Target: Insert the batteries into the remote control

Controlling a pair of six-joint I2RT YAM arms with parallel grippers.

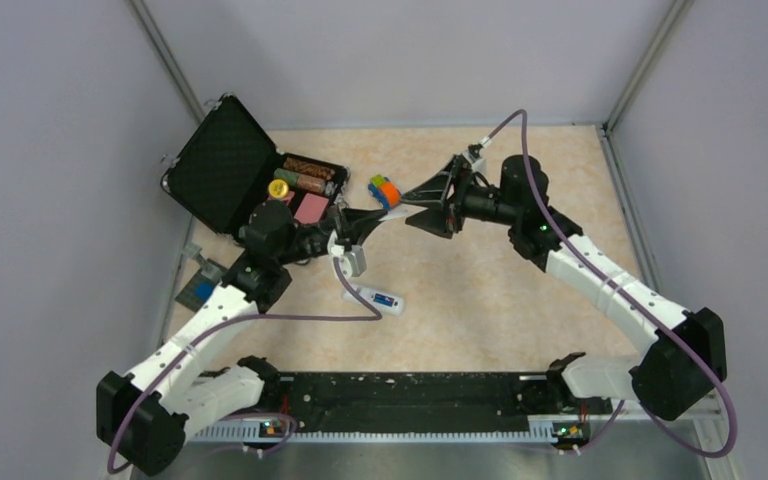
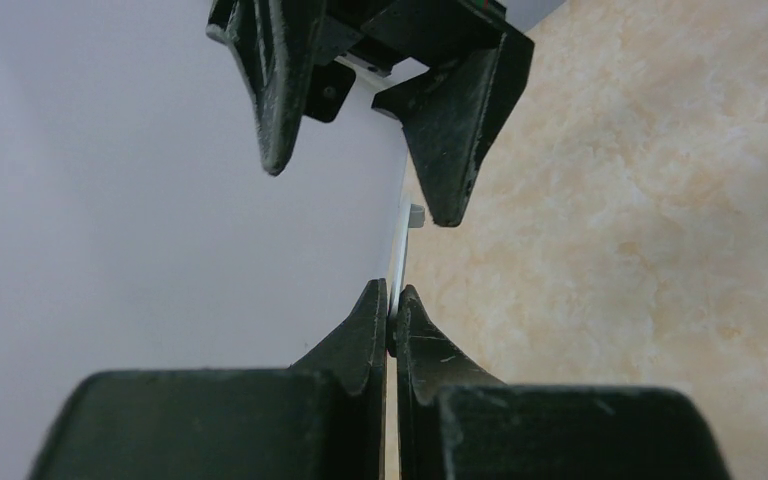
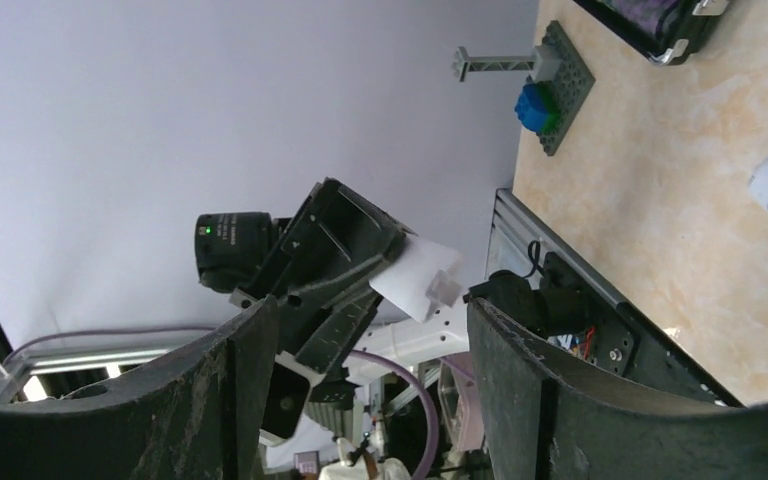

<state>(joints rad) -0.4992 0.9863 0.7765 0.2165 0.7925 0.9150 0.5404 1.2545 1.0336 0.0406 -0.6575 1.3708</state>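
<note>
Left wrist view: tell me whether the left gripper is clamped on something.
Yes, the left gripper pinches a thin white plate between its jaws.

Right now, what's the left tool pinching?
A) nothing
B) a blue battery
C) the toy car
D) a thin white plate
D: the left tool is shut on a thin white plate, which shows edge-on between its fingertips in the left wrist view. The right tool stands open just opposite and is not touching the plate.

Smooth marbled beige worktop (image 1: 500, 300); glossy white plastic remote control (image 1: 365, 294); thin smooth white plastic cover (image 2: 399, 250); scuffed, grainy matt black plastic on left pincer (image 2: 391, 290).
</note>
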